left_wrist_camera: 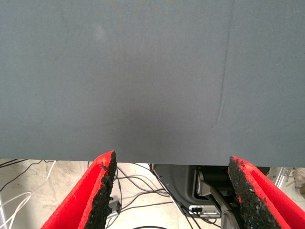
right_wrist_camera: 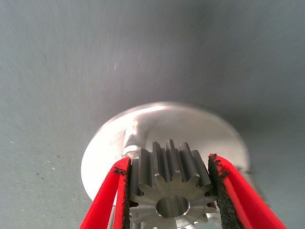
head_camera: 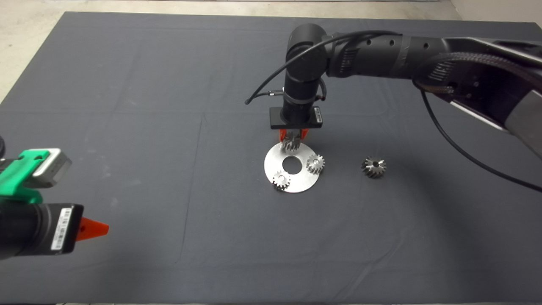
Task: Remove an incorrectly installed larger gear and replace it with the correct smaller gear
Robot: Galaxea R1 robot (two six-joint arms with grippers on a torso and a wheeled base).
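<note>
My right gripper [head_camera: 292, 136] is shut on the smaller gear [head_camera: 291, 143], holding it upright just over the far edge of a round steel plate [head_camera: 296, 185]. In the right wrist view the gear [right_wrist_camera: 169, 191] sits between the two pads, right gripper [right_wrist_camera: 167, 162] above the plate [right_wrist_camera: 157, 121], with a short shiny post [right_wrist_camera: 129, 139] beside it. Two more small gears [head_camera: 281, 180] [head_camera: 315, 163] stand on the plate. The larger gear [head_camera: 374, 167] lies on the mat to the plate's right. My left gripper [head_camera: 93, 228] is parked at the lower left, open and empty [left_wrist_camera: 171, 160].
The plate has a round centre hole [head_camera: 292, 164]. A black cable [head_camera: 465, 156] hangs from the right arm over the mat's right side. The left wrist view shows the mat's edge with floor cables [left_wrist_camera: 138, 191] and equipment beyond it.
</note>
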